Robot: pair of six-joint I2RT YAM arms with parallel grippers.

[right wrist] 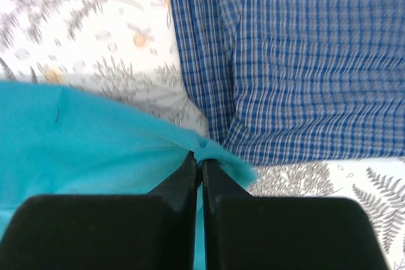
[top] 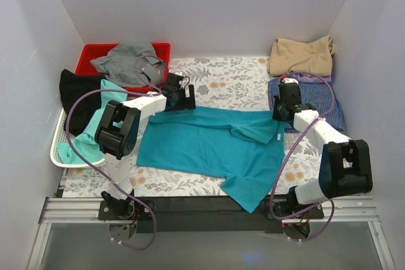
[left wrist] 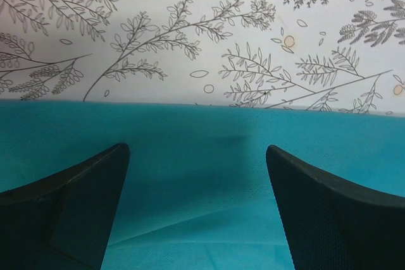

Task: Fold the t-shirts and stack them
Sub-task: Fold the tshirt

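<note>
Right end effector point(right wrist: 201, 161) is pinched shut on the far right corner of the teal shirt point(top: 202, 143), which lies spread on the tabletop point(top: 234, 83). Left end effector point(left wrist: 196, 156) hangs wide open over that shirt's far edge, holding nothing. For a clean fold, the left should close on that edge first, then both lift level, clear of the checked shirt point(top: 319, 102) just right of it.

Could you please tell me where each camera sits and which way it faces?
Top external: above and behind, looking down on the table; both arms show.
Left wrist: looks down at the edge of the teal shirt; open left gripper shows.
Right wrist: looks down at its corner beside the checked shirt; right gripper shut on it.
Shared: all three see the teal shirt.
</note>
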